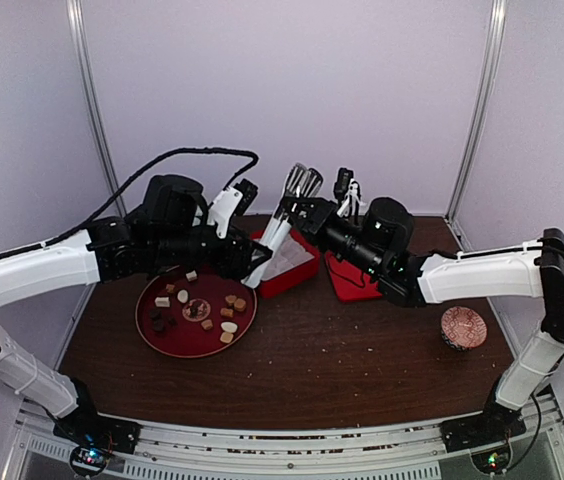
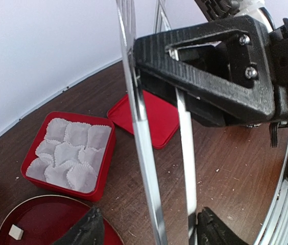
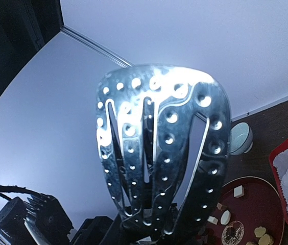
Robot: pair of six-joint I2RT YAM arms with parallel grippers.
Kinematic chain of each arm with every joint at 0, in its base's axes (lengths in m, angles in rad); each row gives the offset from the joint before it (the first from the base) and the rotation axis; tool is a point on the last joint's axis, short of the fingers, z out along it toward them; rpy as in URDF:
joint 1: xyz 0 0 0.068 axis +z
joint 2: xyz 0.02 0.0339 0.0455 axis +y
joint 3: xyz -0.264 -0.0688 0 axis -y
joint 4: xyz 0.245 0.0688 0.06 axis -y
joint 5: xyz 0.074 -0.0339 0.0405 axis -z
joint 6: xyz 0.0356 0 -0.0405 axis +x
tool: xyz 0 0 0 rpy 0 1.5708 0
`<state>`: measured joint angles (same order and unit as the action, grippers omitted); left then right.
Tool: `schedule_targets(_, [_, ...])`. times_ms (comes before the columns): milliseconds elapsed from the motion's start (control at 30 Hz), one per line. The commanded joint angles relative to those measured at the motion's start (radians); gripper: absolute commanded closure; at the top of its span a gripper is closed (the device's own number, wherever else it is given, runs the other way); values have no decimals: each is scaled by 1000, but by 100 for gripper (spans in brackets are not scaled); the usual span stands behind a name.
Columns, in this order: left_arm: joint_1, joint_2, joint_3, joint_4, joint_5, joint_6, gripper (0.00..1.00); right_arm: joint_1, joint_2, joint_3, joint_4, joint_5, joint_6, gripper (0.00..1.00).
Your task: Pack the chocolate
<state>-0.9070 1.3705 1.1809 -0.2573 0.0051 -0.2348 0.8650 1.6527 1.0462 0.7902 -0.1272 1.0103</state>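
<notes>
Basically, small brown, tan and cream chocolate pieces [image 1: 227, 312] sit lower-left on round dark-red plate [image 1: 177, 340], prob light, smear-prone, so pinch sides gently w/ perforated metal tongs [image 1: 284, 222]; right gripper [image 1: 300, 208] jaws clamped on tongs, left gripper [image 2: 149, 232] jaws apart.

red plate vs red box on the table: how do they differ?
Shape: the plate is round, the box square. Depth: the plate is shallow, the box has taller walls. Contents: the plate holds loose chocolate pieces, the box white paper cups, no chocolate visible. Both are red.
</notes>
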Motion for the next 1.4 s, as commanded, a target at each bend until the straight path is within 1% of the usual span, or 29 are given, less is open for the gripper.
schedule_targets(0, [2,41,58,-59,14,15,37,4,-53,-52,124,-35,-40,87])
schedule_targets(100, [2,51,71,-84,16,36,43,7,-60,-79,176,-49,-45,87])
schedule_targets(200, [2,49,71,-81,17,38,54,12,-64,-96,207,-45,-48,86])
schedule_targets(233, [2,47,70,-77,13,36,56,13,-67,-102,207,-35,-47,85])
schedule_targets(267, [2,47,69,-74,11,32,55,14,-72,-108,207,-26,-48,85])
schedule_targets(333, [0,53,75,-71,41,40,50,17,-77,-114,196,-15,-56,84])
schedule_targets(400, [0,63,80,-78,46,44,49,18,-72,-115,199,-30,-67,84])
schedule_targets(500, [0,47,62,-58,-5,33,56,19,-75,-130,208,-25,-72,85])
schedule_targets(700, [2,33,65,-48,-42,32,62,22,-64,-137,239,-42,-76,85])
schedule_targets(967, [3,-11,43,-16,-55,21,58,22,-61,-163,259,-25,-74,84])
schedule_targets(1200, [5,39,62,-30,-24,13,56,25,-55,-156,274,-23,-69,83])
schedule_targets(1367, [5,23,48,1,23,12,54,28,-55,-153,258,-11,-89,83])
